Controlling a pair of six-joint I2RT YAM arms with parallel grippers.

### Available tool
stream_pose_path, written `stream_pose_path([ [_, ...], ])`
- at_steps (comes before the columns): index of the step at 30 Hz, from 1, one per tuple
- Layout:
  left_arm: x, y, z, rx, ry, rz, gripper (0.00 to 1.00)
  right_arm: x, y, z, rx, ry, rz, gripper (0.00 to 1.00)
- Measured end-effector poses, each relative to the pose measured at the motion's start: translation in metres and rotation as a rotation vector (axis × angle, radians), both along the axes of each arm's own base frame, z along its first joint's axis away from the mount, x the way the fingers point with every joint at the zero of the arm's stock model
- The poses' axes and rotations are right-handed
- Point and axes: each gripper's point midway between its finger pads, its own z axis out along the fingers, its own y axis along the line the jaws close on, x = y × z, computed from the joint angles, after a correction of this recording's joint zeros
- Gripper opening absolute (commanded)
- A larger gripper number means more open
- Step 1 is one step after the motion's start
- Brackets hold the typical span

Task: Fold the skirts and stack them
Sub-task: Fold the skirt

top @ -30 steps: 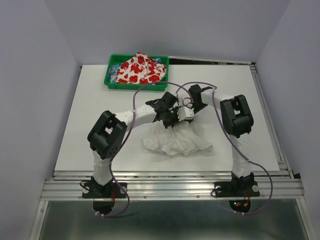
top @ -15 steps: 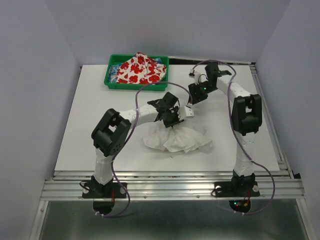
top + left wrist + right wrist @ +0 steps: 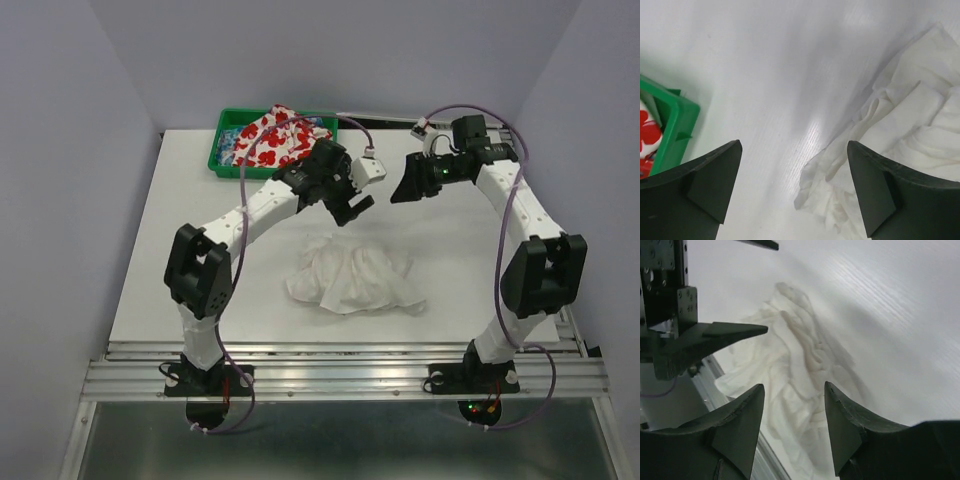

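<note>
The plain white skirt (image 3: pixel 352 278) lies crumpled on the table in front of both arms, and nothing is touching it. The white skirt with red flowers (image 3: pixel 275 138) sits bunched in the green tray (image 3: pixel 240 172) at the back left. My left gripper (image 3: pixel 352 205) hangs open above the table, behind the white skirt. In the left wrist view the white skirt (image 3: pixel 910 125) lies to the right below the left gripper (image 3: pixel 794 145), whose jaws are wide apart and empty. My right gripper (image 3: pixel 405 190) is raised at the back right and open. The right gripper (image 3: pixel 793 385) looks down on the white skirt (image 3: pixel 790 370).
A corner of the green tray (image 3: pixel 675 125) shows at the left of the left wrist view. The metal rail (image 3: pixel 340 365) runs along the table's near edge. Both fingers of the left gripper (image 3: pixel 730 331) reach into the right wrist view.
Both grippers were down on the white skirt and have opened and let it go. Both arms have lifted and drawn back towards the far side. The skirt has settled flatter on the table.
</note>
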Motion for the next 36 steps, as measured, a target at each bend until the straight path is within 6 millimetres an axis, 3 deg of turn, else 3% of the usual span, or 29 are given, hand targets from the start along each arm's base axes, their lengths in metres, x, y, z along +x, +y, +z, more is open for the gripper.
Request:
stream_pose_path([
  [2, -0.003, 0.010, 0.022, -0.037, 0.006, 0.033, 0.99, -0.016, 0.009, 0.024, 0.076, -0.013, 0.011, 0.56],
  [4, -0.011, 0.018, 0.056, -0.128, 0.007, 0.048, 0.99, -0.032, 0.016, 0.035, 0.150, 0.015, 0.021, 0.56],
  [6, -0.033, 0.026, 0.075, -0.226, 0.061, 0.043, 0.99, -0.047, 0.026, 0.035, 0.220, 0.063, 0.044, 0.55],
  [8, -0.059, 0.031, 0.080, -0.313, 0.133, 0.029, 0.96, -0.066, 0.035, 0.021, 0.276, 0.164, 0.064, 0.55],
  [10, -0.094, 0.029, 0.072, -0.405, 0.269, 0.001, 0.88, -0.083, 0.047, 0.006, 0.298, 0.250, 0.086, 0.54],
  [12, -0.117, 0.024, 0.054, -0.463, 0.389, -0.012, 0.81, -0.107, 0.064, -0.009, 0.308, 0.337, 0.135, 0.54],
  [13, -0.127, 0.022, 0.039, -0.478, 0.460, -0.004, 0.80, -0.119, 0.074, -0.017, 0.308, 0.371, 0.165, 0.54],
  [14, -0.140, 0.022, 0.012, -0.476, 0.569, 0.020, 0.79, -0.127, 0.080, -0.021, 0.308, 0.390, 0.184, 0.52],
  [16, -0.151, 0.021, -0.018, -0.463, 0.696, 0.064, 0.79, -0.143, 0.091, -0.037, 0.296, 0.447, 0.223, 0.52],
  [20, -0.148, 0.019, -0.070, -0.457, 0.878, 0.180, 0.75, -0.140, 0.089, -0.075, 0.256, 0.509, 0.194, 0.51],
  [24, -0.117, 0.029, -0.103, -0.517, 0.995, 0.307, 0.71, -0.134, 0.076, -0.126, 0.182, 0.590, 0.130, 0.50],
  [27, -0.106, 0.030, -0.105, -0.568, 1.076, 0.317, 0.71, -0.129, 0.061, -0.157, 0.120, 0.638, 0.066, 0.49],
  [29, -0.102, 0.028, -0.102, -0.581, 1.073, 0.318, 0.76, -0.124, 0.055, -0.164, 0.104, 0.648, 0.037, 0.49],
  [32, -0.098, 0.024, -0.098, -0.578, 1.043, 0.313, 0.86, -0.107, 0.049, -0.164, 0.059, 0.600, 0.010, 0.49],
  [33, -0.096, 0.023, -0.096, -0.574, 1.018, 0.312, 0.99, -0.099, 0.047, -0.164, 0.032, 0.566, 0.004, 0.49],
  [36, -0.087, 0.025, -0.081, -0.556, 0.911, 0.320, 0.99, -0.076, 0.040, -0.154, -0.032, 0.457, -0.012, 0.56],
])
